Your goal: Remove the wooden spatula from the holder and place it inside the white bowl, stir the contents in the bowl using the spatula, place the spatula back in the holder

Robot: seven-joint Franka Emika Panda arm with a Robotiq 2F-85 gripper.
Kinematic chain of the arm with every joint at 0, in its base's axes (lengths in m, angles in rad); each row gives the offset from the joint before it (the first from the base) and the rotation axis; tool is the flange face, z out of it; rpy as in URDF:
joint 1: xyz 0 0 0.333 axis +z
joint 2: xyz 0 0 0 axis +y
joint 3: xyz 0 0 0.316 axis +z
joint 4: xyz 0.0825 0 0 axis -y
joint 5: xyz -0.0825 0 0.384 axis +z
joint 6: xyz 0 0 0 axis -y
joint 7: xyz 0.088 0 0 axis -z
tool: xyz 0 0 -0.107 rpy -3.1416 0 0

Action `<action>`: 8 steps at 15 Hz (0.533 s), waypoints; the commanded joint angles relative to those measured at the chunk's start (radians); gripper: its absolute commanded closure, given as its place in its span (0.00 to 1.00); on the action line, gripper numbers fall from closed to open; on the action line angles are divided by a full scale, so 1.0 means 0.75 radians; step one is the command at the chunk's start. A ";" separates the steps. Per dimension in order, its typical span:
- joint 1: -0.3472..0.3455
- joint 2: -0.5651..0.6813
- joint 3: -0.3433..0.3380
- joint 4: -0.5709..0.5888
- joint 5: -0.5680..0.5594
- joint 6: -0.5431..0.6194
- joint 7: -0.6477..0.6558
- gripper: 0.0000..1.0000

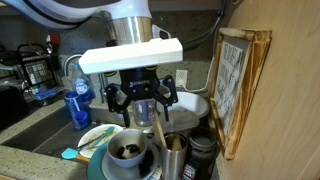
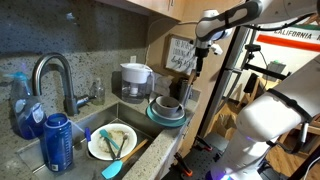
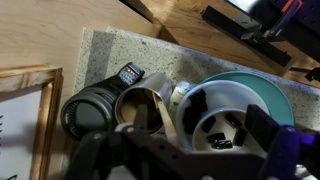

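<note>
Exterior view | wooden spatula (image 1: 160,128) leaning in holder (image 1: 175,160) | jaws released (spread wide) just above its tip

An exterior view sits low and close by the white bowl (image 1: 126,166), sink (image 1: 45,125) behind. An exterior view looks across the sink (image 2: 96,118), farther from the white bowl (image 2: 167,107). The wrist view looks straight down onto the white bowl (image 3: 200,100), very near.

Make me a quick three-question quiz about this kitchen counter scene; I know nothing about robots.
1. True or false: the long tan wooden spatula stands in the brushed steel cylindrical holder.
2. The gripper is: A) open, holding nothing; B) shut on the spatula; C) shut on a blue bottle.
3. Fill in: the deep greyish-white bowl sits on a ____-coloured plate.
Key: 1 true; 2 A; 3 teal.
</note>
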 commanded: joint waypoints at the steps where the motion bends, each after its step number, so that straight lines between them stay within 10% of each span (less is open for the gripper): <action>1: -0.013 -0.021 0.007 -0.019 -0.035 0.013 0.037 0.00; 8: -0.004 -0.015 0.002 -0.027 -0.015 0.054 0.032 0.00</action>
